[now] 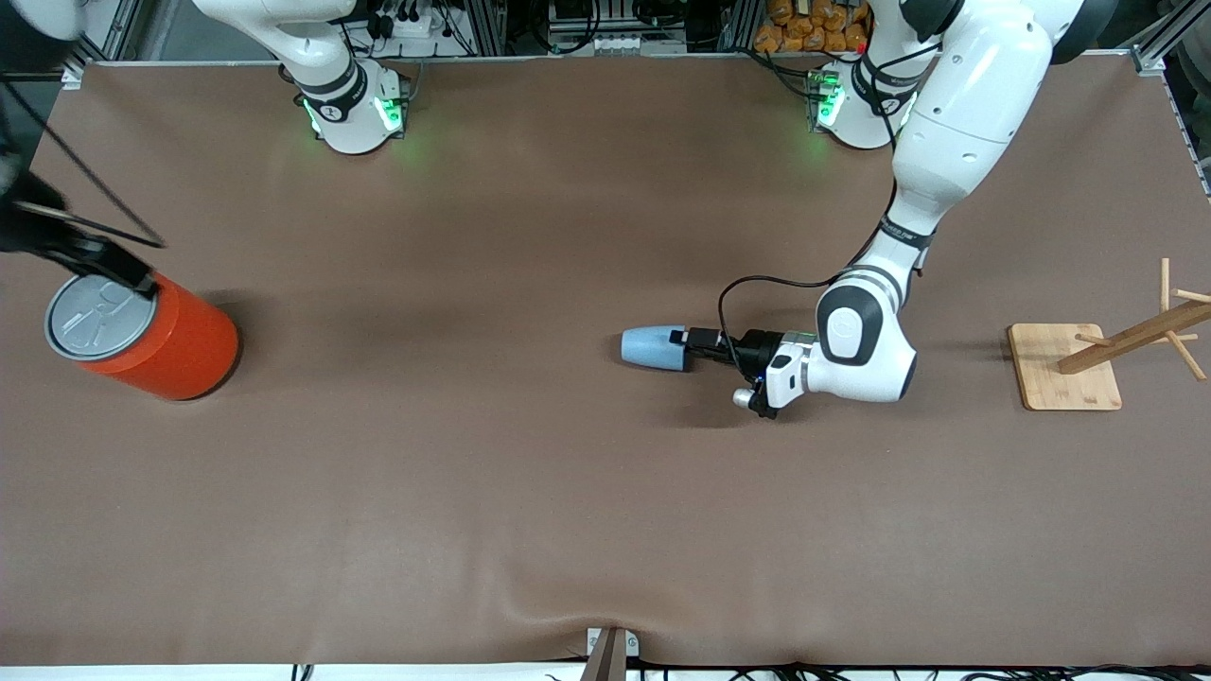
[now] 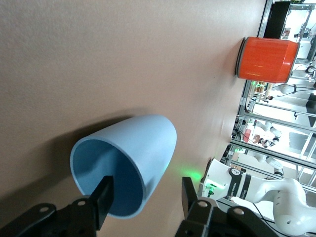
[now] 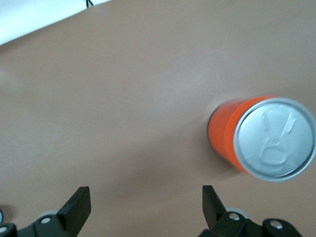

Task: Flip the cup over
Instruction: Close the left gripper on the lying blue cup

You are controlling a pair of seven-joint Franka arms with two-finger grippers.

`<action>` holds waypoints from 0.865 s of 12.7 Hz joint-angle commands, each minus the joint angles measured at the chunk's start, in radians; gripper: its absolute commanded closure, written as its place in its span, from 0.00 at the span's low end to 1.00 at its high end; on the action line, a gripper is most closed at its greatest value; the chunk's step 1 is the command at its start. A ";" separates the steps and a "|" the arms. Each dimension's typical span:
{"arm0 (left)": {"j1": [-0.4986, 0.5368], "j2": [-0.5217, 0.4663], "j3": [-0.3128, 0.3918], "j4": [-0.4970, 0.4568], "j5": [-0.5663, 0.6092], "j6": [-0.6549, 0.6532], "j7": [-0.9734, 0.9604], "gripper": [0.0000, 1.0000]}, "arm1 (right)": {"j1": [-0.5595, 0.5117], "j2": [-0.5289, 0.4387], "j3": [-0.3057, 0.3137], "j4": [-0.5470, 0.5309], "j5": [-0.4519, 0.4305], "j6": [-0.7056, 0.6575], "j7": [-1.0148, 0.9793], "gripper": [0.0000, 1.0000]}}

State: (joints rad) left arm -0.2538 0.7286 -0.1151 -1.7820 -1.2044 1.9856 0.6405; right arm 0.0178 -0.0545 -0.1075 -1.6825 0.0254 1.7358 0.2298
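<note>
Left end effector (image 1: 683, 346) astride cup (image 1: 653, 347) rim, one finger (image 2: 102, 200) half hidden inside

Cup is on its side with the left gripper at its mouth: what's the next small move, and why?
Probably finish closing the left gripper on the cup rim. The cup lies on its side on the table, one finger already inside the mouth and the other outside the wall, with a gap showing. The right gripper is moving, open, up by the orange can.

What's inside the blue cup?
One finger of the left gripper pokes into the cup, which lies on its side. The rest looks empty blue wall; the very bottom is hidden by the rim and finger.
</note>
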 commanded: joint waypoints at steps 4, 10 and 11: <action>-0.031 0.008 0.000 -0.011 -0.093 0.010 0.019 1.00 | -0.004 0.013 -0.021 0.082 0.044 -0.090 -0.096 0.00; 0.005 -0.125 0.037 -0.007 -0.037 0.010 -0.002 1.00 | 0.007 0.015 -0.044 0.113 0.041 -0.133 -0.081 0.00; 0.010 -0.159 0.040 0.001 0.036 0.010 -0.055 1.00 | 0.007 0.015 -0.044 0.113 0.041 -0.133 -0.081 0.00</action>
State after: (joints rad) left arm -0.2544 0.6605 -0.0852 -1.7604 -1.2480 1.9918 0.6389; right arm 0.0163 -0.0511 -0.1417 -1.5948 0.0503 1.6230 0.1493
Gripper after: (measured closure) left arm 0.925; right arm 0.000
